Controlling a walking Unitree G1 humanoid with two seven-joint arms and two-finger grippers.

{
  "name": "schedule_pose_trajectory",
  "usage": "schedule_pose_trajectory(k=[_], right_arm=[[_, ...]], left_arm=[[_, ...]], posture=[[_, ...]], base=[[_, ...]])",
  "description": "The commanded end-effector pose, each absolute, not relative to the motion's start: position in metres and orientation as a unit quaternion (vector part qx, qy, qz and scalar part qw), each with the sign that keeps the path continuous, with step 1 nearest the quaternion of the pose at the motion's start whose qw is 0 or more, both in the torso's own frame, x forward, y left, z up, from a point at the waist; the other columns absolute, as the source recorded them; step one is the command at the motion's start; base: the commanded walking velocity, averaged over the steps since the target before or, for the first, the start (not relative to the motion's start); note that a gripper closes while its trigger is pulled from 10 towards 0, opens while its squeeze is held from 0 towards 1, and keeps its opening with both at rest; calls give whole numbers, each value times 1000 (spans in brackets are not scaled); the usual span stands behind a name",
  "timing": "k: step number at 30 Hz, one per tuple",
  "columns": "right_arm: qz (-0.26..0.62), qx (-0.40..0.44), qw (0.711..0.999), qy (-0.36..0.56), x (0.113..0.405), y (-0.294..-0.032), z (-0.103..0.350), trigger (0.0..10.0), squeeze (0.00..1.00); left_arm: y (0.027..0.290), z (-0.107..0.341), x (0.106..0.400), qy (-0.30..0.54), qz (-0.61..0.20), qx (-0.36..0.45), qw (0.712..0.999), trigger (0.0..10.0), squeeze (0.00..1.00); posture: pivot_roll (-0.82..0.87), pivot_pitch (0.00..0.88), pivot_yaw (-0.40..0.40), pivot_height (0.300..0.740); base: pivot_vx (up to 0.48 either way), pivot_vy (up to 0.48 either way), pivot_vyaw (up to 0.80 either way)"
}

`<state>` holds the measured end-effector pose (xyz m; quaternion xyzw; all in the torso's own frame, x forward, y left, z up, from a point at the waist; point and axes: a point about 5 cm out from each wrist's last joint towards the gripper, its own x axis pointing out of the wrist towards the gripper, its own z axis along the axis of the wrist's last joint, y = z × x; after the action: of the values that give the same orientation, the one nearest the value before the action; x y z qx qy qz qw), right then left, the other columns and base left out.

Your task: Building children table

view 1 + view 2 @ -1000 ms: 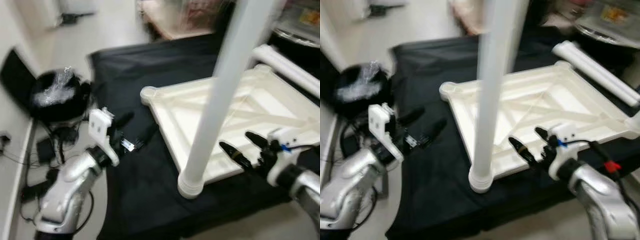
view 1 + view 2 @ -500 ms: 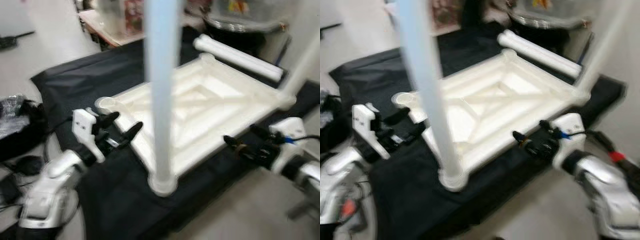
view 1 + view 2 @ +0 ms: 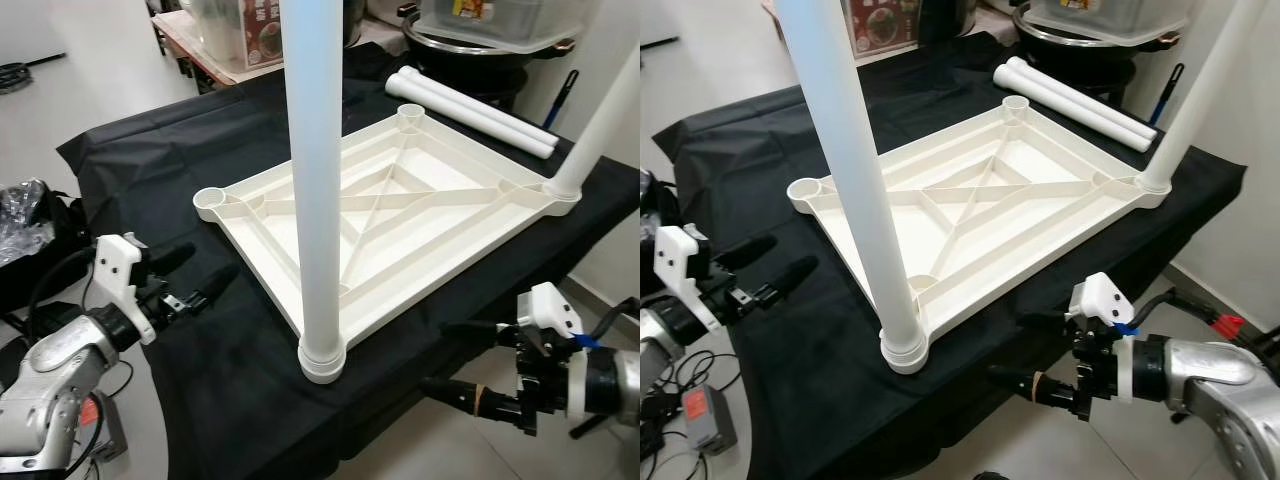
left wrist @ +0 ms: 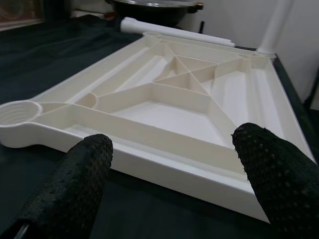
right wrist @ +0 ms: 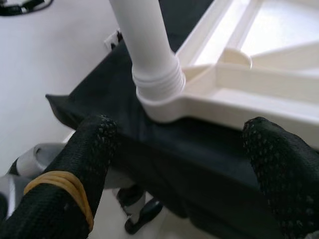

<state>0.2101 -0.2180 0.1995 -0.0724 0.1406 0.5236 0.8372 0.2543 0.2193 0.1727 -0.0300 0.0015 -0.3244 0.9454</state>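
Note:
A white plastic tabletop (image 3: 400, 215) lies upside down on a black cloth (image 3: 160, 160). One white leg (image 3: 318, 180) stands upright in its near corner socket, another (image 3: 600, 130) in the right corner. The left socket (image 3: 210, 200) and far socket (image 3: 408, 113) are empty. Two loose legs (image 3: 470, 108) lie on the cloth behind the tabletop. My left gripper (image 3: 203, 268) hovers open to the left of the tabletop, its fingers (image 4: 75, 184) facing the tabletop's edge (image 4: 149, 134). My right gripper (image 3: 448, 357) hangs open just past the cloth's front edge, its fingers (image 5: 84, 164) aimed at the near leg's base (image 5: 157, 84).
A large pot with a clear box on top (image 3: 490, 30) stands behind the cloth. A low wooden table with a jar (image 3: 235, 40) is at the back left. A black bag and cables (image 3: 25, 235) lie on the floor at left. Bare floor lies in front.
The camera has swung and the blur has cleared. My right gripper has moved from beside the tabletop's edge to just past the cloth's front edge. My left gripper sits lower, further from the tabletop.

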Motion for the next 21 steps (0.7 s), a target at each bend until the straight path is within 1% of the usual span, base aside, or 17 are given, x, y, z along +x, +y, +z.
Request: schedule_pose_trajectory(k=[1,2,3,5,6,7,8,11,15,20,21], right_arm=[[537,-76,831,123,215,-203,200,10000,0],[537,-76,831,123,215,-203,200,10000,0],[542,-78,829,112,218,-196,202,10000,0],[551,-91,826,71,231,-168,202,10000,0],[553,-95,825,62,234,-162,203,10000,0],[556,-93,824,51,239,-151,202,10000,0],[556,-93,824,51,239,-151,202,10000,0],[584,-88,806,36,246,-127,202,10000,0],[607,-103,787,42,246,-117,197,10000,0],[594,-113,796,33,255,-111,196,10000,0],[573,-125,810,24,263,-109,196,10000,0]], left_arm=[[226,172,248,3,-335,-23,942,10000,0],[226,172,248,3,-335,-23,942,10000,0],[227,171,246,6,-341,-19,940,10000,0],[231,170,239,5,-363,-29,931,10000,0],[232,171,238,4,-367,-32,929,10000,0],[238,173,235,-6,-368,-40,929,10000,0],[238,173,235,-6,-368,-40,929,10000,0],[255,187,227,-44,-366,-57,928,10000,0],[260,195,224,-59,-365,-56,928,10000,0],[254,194,224,-62,-366,-51,927,10000,0],[249,194,224,-64,-371,-52,925,10000,0]], posture=[[-99,133,4,740],[-99,133,4,740],[-101,133,5,740],[-97,132,-1,740],[-97,132,-1,740],[-91,131,-10,740],[-91,131,-10,740],[-76,131,-21,740],[-74,131,-25,740],[-67,130,-34,740],[-67,131,-36,740]], base=[[0,0,0],[0,0,0],[0,0,0],[0,0,0],[0,0,0],[0,0,0],[0,0,0],[0,0,0],[0,0,0],[0,0,0],[0,0,0]])
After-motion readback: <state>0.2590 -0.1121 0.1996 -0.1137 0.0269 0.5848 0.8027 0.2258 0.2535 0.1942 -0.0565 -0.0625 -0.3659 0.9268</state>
